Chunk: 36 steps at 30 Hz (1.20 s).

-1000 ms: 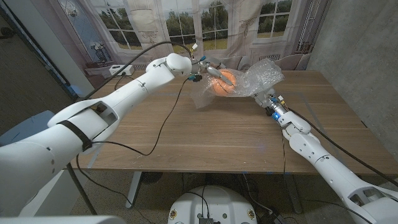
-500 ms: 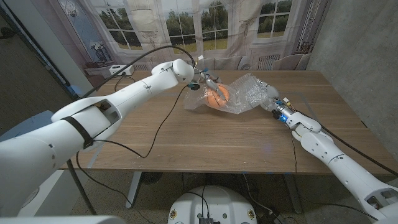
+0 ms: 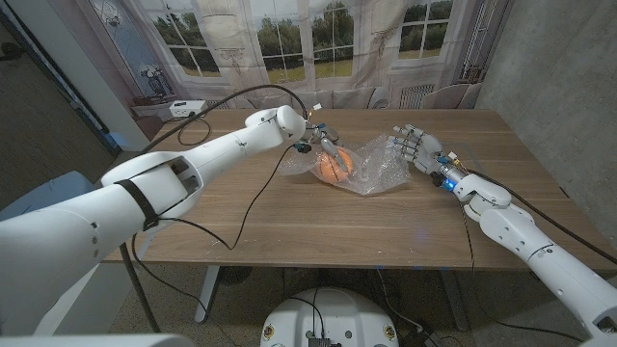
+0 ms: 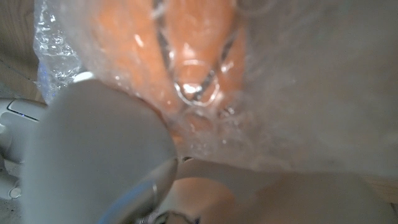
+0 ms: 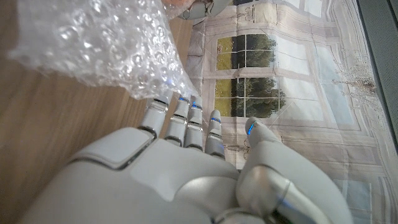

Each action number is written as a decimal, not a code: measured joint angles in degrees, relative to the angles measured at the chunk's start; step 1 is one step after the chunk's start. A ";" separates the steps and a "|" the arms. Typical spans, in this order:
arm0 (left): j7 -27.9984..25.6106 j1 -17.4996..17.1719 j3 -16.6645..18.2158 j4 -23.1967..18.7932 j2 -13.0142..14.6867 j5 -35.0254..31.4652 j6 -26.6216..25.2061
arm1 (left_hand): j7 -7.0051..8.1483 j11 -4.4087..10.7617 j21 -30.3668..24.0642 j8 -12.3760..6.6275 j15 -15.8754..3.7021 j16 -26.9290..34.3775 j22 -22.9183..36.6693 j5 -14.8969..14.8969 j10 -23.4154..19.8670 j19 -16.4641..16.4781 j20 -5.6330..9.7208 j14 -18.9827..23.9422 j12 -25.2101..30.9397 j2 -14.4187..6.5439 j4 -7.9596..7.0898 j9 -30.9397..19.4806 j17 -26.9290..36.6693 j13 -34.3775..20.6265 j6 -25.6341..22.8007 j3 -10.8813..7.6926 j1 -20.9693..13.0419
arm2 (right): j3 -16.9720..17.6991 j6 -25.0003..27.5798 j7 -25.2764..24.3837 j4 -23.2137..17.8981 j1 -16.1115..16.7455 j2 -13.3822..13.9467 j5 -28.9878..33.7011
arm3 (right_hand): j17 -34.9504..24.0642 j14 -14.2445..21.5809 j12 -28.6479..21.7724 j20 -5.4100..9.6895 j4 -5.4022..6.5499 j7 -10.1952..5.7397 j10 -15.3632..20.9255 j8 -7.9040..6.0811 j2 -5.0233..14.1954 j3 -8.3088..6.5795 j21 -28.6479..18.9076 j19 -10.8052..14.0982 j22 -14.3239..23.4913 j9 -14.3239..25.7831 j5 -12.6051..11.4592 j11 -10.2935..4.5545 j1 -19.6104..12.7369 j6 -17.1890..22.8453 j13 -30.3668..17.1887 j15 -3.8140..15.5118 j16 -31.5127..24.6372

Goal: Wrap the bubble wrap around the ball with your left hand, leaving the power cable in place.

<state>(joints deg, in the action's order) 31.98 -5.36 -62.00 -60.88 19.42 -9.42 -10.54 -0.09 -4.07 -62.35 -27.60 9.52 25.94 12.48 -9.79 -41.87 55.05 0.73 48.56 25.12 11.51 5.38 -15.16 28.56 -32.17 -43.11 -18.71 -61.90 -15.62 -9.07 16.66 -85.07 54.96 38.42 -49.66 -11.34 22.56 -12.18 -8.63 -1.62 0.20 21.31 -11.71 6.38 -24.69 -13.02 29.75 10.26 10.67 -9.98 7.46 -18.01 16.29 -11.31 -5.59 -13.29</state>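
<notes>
Since a second ago the bubble wrap (image 3: 371,166) has come down from a raised, billowing sheet to a low heap on the bench (image 3: 289,217), and the right hand (image 3: 413,148) has let go of its edge and moved aside. From the left hand (image 3: 328,150) outward: its fingers are on the wrapped ball (image 3: 335,167), and the left wrist view shows orange through the plastic right against them, but whether they clamp the film or only push on it I cannot tell. Taking the ball as the clock's centre in the head view, the left hand sits at about 11 o'clock on top of it, most of the loose wrap trails off toward 3 o'clock, and the right hand stands beyond that, near 2 o'clock, fingers spread and holding nothing, just beside the wrap's ragged edge as the right wrist view shows. The left arm's own black cable (image 3: 253,188) hangs from its wrist toward 7 o'clock and loops back up to the arm. By my reading the wrapping step is partway done: the ball is covered on top, with slack film left on one side. Next the left hand would need to gather that loose flap and tuck it round the ball without dragging the power cable.
</notes>
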 measured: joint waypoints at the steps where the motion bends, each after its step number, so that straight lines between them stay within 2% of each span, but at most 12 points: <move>1: -0.22 -0.01 -0.26 -0.38 0.07 -0.80 -0.62 | 0.00 0.49 -0.42 0.31 0.00 0.00 -0.05 0.00 0.40 0.00 0.00 0.00 -0.40 0.00 0.00 -0.09 0.30 -0.33 0.00 0.00 0.01 | 0.04 -0.31 -0.51 -0.53 0.26 0.13 0.45 | 0.00 -0.10 0.12 0.00 -0.15 0.00 0.00 0.00 0.00 -0.15 0.30 0.00 0.00 0.00 0.00 0.00 0.00 0.00 0.00 0.10 0.00; 7: -2.54 -0.47 -3.16 -6.13 1.41 -6.76 -5.38 | 2.27 5.54 -4.14 0.88 -3.17 1.58 0.68 0.00 -0.64 0.61 0.62 3.17 -0.12 1.97 0.00 -1.12 2.05 -3.39 -2.27 0.00 3.51 | 0.11 -3.76 -5.27 -2.74 1.40 0.38 5.07 | 0.00 -0.47 0.12 0.00 -0.46 -0.20 -0.21 0.00 0.01 0.02 0.41 -0.61 0.00 0.00 0.00 -0.21 -0.01 0.20 0.00 0.50 0.00; 10: -4.29 -0.76 -4.36 -8.73 2.11 -11.01 -8.50 | 2.76 5.73 -6.27 0.88 -3.33 0.22 1.41 0.00 -0.64 -3.31 -3.28 5.49 4.02 2.03 0.10 -1.75 2.07 -5.44 -2.76 0.10 3.57 | 0.13 -5.19 -7.14 -3.71 1.99 0.32 7.08 | 0.01 -0.15 0.11 0.00 -0.79 -0.20 0.20 0.00 0.35 -0.11 0.40 -0.61 0.00 0.00 0.00 -0.62 -0.35 0.20 0.00 0.83 0.00; 11: -5.08 -1.03 -5.27 -10.84 2.66 -13.31 -9.95 | 2.76 6.17 -6.72 1.14 -4.09 -1.44 1.49 0.01 -0.20 -7.45 -4.49 5.36 4.89 2.03 0.52 -1.76 3.74 -5.43 -2.76 0.52 3.57 | 0.15 -6.37 -8.66 -4.08 2.19 0.19 8.63 | 0.00 -0.15 0.11 0.00 -0.89 -0.20 0.20 0.00 0.40 -0.02 0.40 -0.61 0.00 0.00 0.00 -0.62 -0.40 0.20 0.00 0.82 0.00; 14: -6.18 -1.83 -7.46 -15.60 3.95 -16.58 -11.73 | 4.10 8.70 -6.81 4.14 -11.27 -6.35 0.47 0.01 2.26 -29.16 -0.47 3.30 4.45 2.64 1.35 -1.75 7.66 -5.94 -3.04 1.35 5.87 | 0.15 -9.05 -11.55 -4.59 2.54 -0.16 12.01 | 0.01 0.33 0.11 0.00 -1.03 -0.51 0.20 0.00 0.20 0.12 0.40 -0.61 0.00 0.00 0.00 -0.62 -0.59 0.51 0.00 1.30 0.00; 17: -7.99 -2.54 -9.02 -18.44 4.73 -22.98 -14.75 | 6.12 10.28 -3.47 8.37 -15.39 -11.64 -1.63 0.01 7.79 -40.89 -2.62 -2.39 0.30 1.64 1.61 -0.89 6.81 -6.29 3.66 1.63 7.28 | 0.14 -10.61 -12.75 -4.85 2.66 -0.40 13.63 | 0.01 0.56 0.11 0.00 -1.16 -0.51 0.51 0.00 0.02 0.25 0.40 -0.61 0.00 0.00 0.00 -0.93 -0.73 0.51 0.00 1.53 0.00; 21: -11.65 -4.70 -11.76 -21.81 5.87 -32.08 -18.57 | 8.57 8.98 3.83 15.61 -12.94 -15.97 -2.77 -0.89 18.56 -54.03 -8.73 -20.97 -7.82 -0.25 0.26 1.30 2.03 -1.76 17.57 4.84 9.14 | -0.10 -12.44 -13.75 -4.99 2.68 -0.62 15.44 | 0.01 0.56 0.10 0.00 -1.33 -0.51 0.17 0.00 -0.36 0.43 0.40 -0.61 0.00 0.01 0.00 -1.27 -0.47 0.51 0.00 1.53 0.00; 23: -13.76 -5.69 -12.40 -22.31 6.19 -36.02 -20.04 | 9.16 7.99 7.60 17.26 -12.14 -16.23 -2.89 -1.50 24.95 -58.91 -10.71 -30.22 -11.86 -1.05 -0.40 2.37 -1.17 0.49 24.61 6.86 9.70 | -0.20 -12.94 -14.03 -5.09 2.65 -0.65 15.97 | 0.01 0.56 0.10 0.00 -1.33 -0.51 0.20 0.00 -0.57 0.43 0.40 -0.61 0.00 0.00 0.00 -1.24 -0.39 0.51 0.00 1.53 0.00; 24: -14.43 -5.95 -12.50 -22.39 6.27 -37.15 -20.44 | 9.22 7.61 9.04 17.46 -11.84 -16.23 -2.90 -1.71 27.23 -60.43 -11.33 -33.24 -13.03 -3.39 -0.72 2.79 -2.51 1.39 27.07 7.71 7.81 | -0.24 -13.02 -14.10 -5.13 2.64 -0.65 16.08 | 0.01 0.56 0.10 0.00 -1.33 -0.51 0.20 0.17 -0.73 0.43 0.40 -0.61 0.00 0.00 0.00 -1.24 -0.24 0.51 0.00 1.53 0.00; 26: -17.01 -7.46 -12.64 -22.69 6.66 -41.27 -21.70 | 9.09 7.12 11.61 17.46 -10.65 -16.23 -2.90 -2.47 30.90 -62.63 -12.16 -37.76 -14.20 -8.38 -1.51 3.45 -5.06 3.14 31.54 9.33 2.95 | -0.37 -13.28 -14.40 -5.24 2.54 -0.65 16.54 | 0.01 0.56 0.10 0.00 -1.33 -0.51 0.20 0.31 -0.82 0.43 0.40 -0.61 0.00 0.00 0.00 -1.24 -0.15 0.51 0.00 1.53 0.00; 28: -19.55 -8.77 -12.39 -22.90 6.93 -45.56 -22.88 | 8.34 6.66 14.30 17.46 -9.30 -16.23 -2.89 -3.75 34.12 -64.34 -12.54 -41.27 -14.35 -10.04 -2.84 3.90 -7.61 5.04 35.86 10.92 3.64 | -0.53 -13.39 -14.55 -5.30 2.37 -0.65 16.90 | 0.01 0.56 0.10 0.00 -1.33 -0.51 0.20 0.31 -0.95 0.43 0.40 -0.61 0.00 0.01 0.00 -1.24 -0.02 0.51 0.00 1.52 0.00; 36: -24.06 -12.26 -9.79 -23.79 7.50 -53.14 -24.70 | 9.93 6.03 25.40 17.47 -5.98 -15.95 -2.89 -4.29 42.74 -64.81 -12.79 -52.89 -14.35 -16.98 -9.49 4.63 -14.51 11.09 44.05 14.33 14.69 | -1.01 -13.48 -14.66 -5.32 1.65 -0.61 17.48 | 0.01 0.76 0.33 0.34 -1.33 -0.51 0.20 0.31 -1.10 0.43 0.40 -0.27 0.00 0.01 0.00 -1.24 0.14 0.50 0.00 1.73 0.00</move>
<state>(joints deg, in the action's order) 7.91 -17.62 -71.79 -84.67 26.92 -62.55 -35.24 9.84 1.96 -36.96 -10.13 3.55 9.99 9.59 -14.08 0.87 -9.76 -12.06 -4.33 10.77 -5.47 -4.11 -10.53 14.05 -21.08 0.93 -4.38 -47.21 -16.63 -22.55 2.00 -90.39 56.61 37.81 -32.17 -11.32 23.32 -11.86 -8.29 -2.95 -0.31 21.51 -11.40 5.28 -24.26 -12.62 29.47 10.26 10.68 -9.98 6.22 -17.87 16.80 -11.31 -3.87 -13.29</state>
